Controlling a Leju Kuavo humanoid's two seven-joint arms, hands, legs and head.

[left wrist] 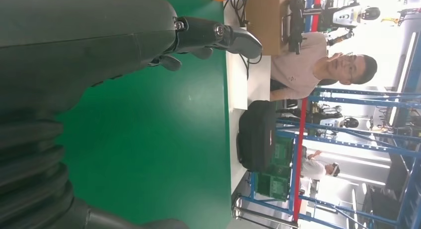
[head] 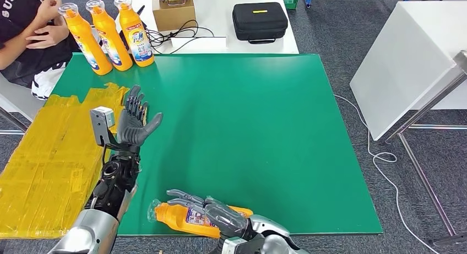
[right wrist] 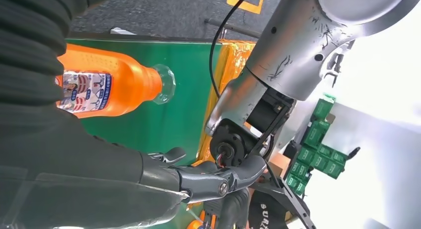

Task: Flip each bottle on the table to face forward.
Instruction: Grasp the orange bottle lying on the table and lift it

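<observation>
Three orange bottles stand upright at the far left corner of the green mat (head: 248,127): one (head: 88,42), a second (head: 112,39) and a third (head: 135,33) whose label faces me. A fourth orange bottle (head: 176,216) lies on its side at the mat's front edge, clear cap to the left; the right wrist view shows its label (right wrist: 114,85). My right hand (head: 212,207) reaches over this bottle with fingers stretched out along its top and not wrapped around it. My left hand (head: 135,122) is raised above the mat's left side, fingers spread and holding nothing.
Yellow tape (head: 49,155) covers the table left of the mat. A person (head: 27,39) sits at the far left, close to the standing bottles. Behind the mat are a cardboard box (head: 173,14), cables and a black case (head: 260,20). A white table (head: 407,55) stands at right.
</observation>
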